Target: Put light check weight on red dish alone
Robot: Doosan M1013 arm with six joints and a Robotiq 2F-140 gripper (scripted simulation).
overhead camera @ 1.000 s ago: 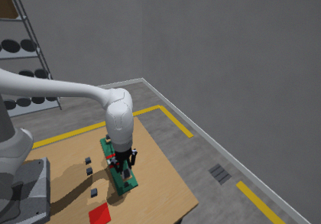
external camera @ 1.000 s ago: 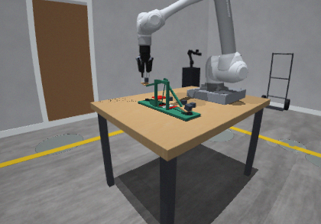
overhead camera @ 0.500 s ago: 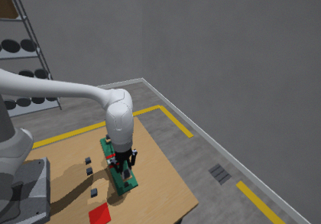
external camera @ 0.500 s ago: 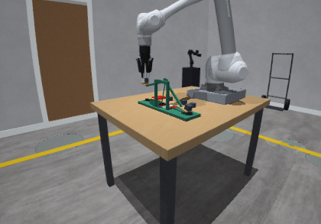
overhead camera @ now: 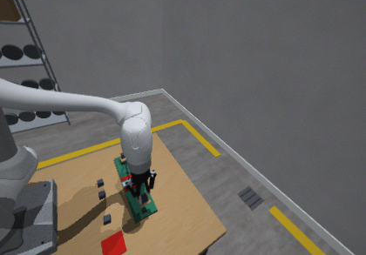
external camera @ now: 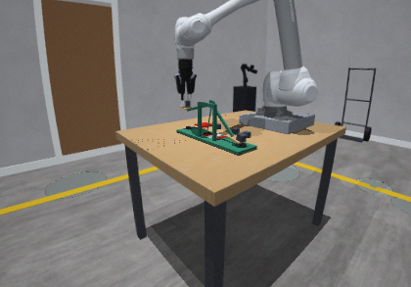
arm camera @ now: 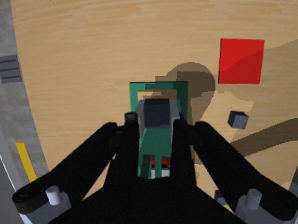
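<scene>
- The gripper (arm camera: 157, 117) hangs above the far end of the green rocker balance (external camera: 215, 140), its fingers drawn narrow around a dark check weight (arm camera: 157, 111) held between them, clear of the table (external camera: 220, 173).
- That weight is a small dark grey block, square-faced in the wrist view.
- Three like weights (overhead camera: 101, 194) lie in a row on the wood beside the balance, apart from it.
- The red dish (overhead camera: 113, 243), a flat square, lies near the table's edge, well apart from the gripper.

Top view looks steeply down from high; exterior stands far, level with the table (external camera: 147, 139); wrist looks straight down, near; all 3 share it.
</scene>
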